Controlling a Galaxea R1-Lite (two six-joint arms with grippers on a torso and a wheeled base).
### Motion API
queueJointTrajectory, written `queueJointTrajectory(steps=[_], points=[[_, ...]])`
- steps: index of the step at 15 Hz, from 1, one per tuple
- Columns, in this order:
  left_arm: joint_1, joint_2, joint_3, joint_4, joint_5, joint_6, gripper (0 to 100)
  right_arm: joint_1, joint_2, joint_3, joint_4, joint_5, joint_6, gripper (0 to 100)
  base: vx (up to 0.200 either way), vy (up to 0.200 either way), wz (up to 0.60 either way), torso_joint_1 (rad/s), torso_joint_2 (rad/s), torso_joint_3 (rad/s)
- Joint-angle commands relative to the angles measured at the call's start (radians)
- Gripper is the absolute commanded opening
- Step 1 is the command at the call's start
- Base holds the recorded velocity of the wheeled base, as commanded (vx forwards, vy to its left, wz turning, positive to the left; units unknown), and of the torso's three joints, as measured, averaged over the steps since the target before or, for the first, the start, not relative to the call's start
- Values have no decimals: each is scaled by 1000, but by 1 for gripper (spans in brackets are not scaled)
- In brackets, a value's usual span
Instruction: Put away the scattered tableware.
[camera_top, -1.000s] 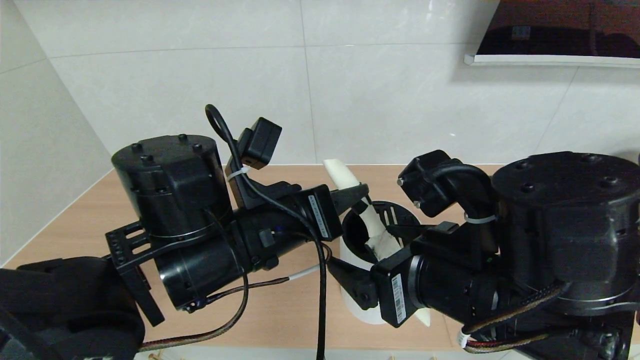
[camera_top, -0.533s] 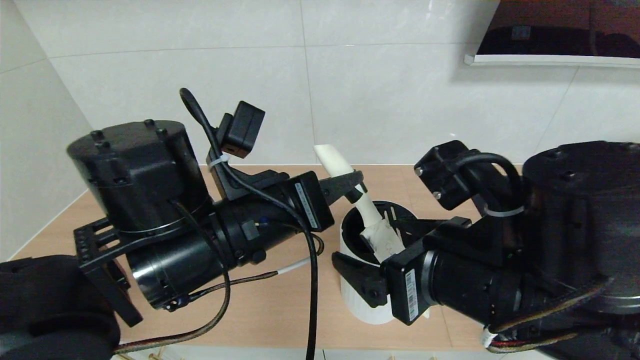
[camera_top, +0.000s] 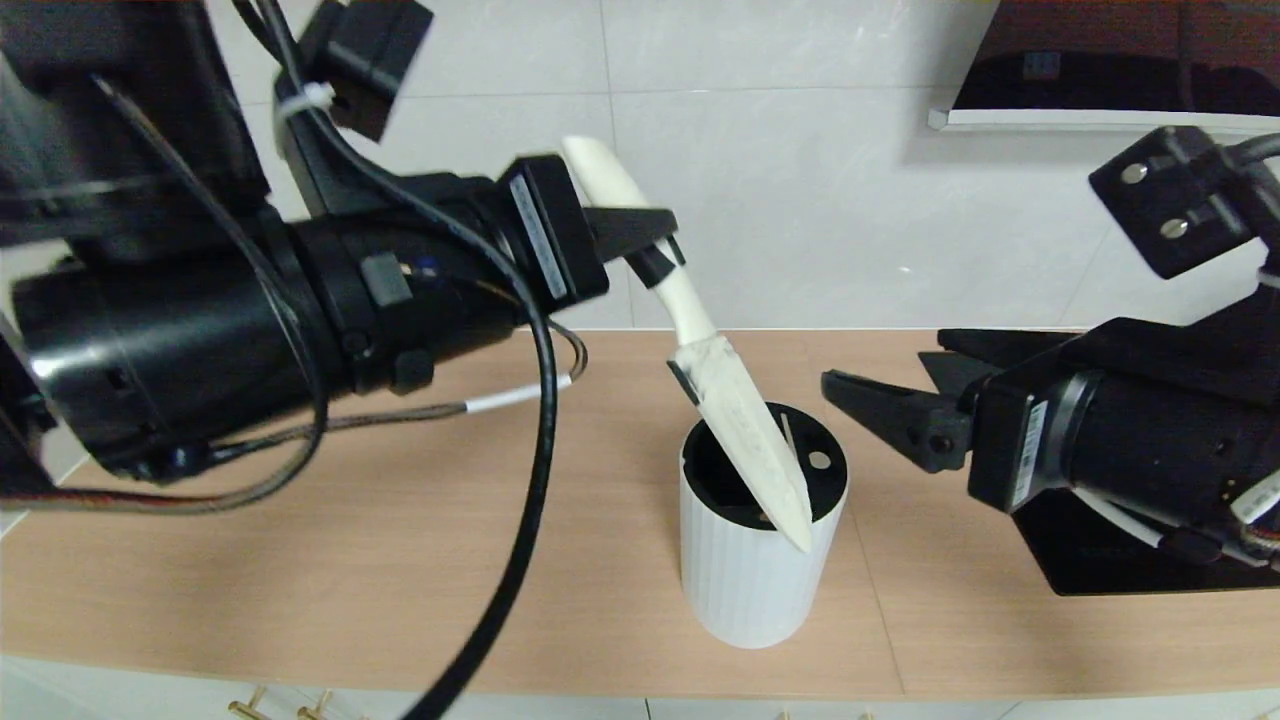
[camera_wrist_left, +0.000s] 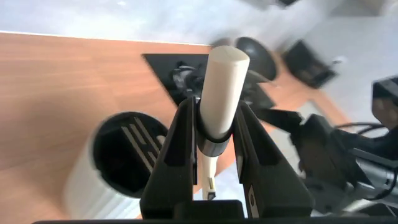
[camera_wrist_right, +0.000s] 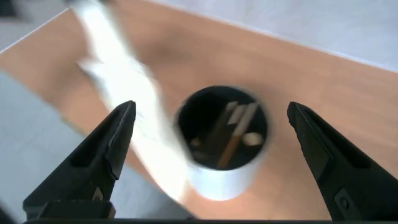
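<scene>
My left fingers (camera_top: 640, 225) were clenched on the knife (camera_top: 735, 420), its blade slanting above the holder (camera_top: 745, 590) on the table (camera_top: 300, 580), right fingers (camera_top: 880, 405) spread nearby, and a tip snagging the rim could've toppled it.

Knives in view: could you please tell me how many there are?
1: the white knife, held in the left gripper above the white holder, blade angled down toward it. Others may hide inside the holder.
</scene>
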Motion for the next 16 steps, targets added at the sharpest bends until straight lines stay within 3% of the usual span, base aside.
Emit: queueJointTrajectory(steps=[1,3,5,6,9,13,16], points=[[0,2,-162,110,56,47,0,-47,-62,0,-1,12,-2,100,0,0,0,0,0,0],[-1,39,-238,190,180,145,0,-117,-87,-3,1,50,-14,100,0,0,0,0,0,0],[-38,85,-289,217,338,213,0,-159,-87,-1,2,53,-14,100,0,0,0,0,0,0],[-67,94,-298,234,382,230,0,-162,-87,2,4,52,-14,100,0,0,0,0,0,0],[-139,139,-298,274,455,237,0,-203,-83,13,5,55,-14,100,0,0,0,0,0,0],[-144,211,-344,272,533,237,0,-211,-67,13,4,56,-14,100,0,0,0,0,0,0],[-145,221,-343,271,547,236,0,-211,-62,14,2,56,-14,100,0,0,0,0,0,0]])
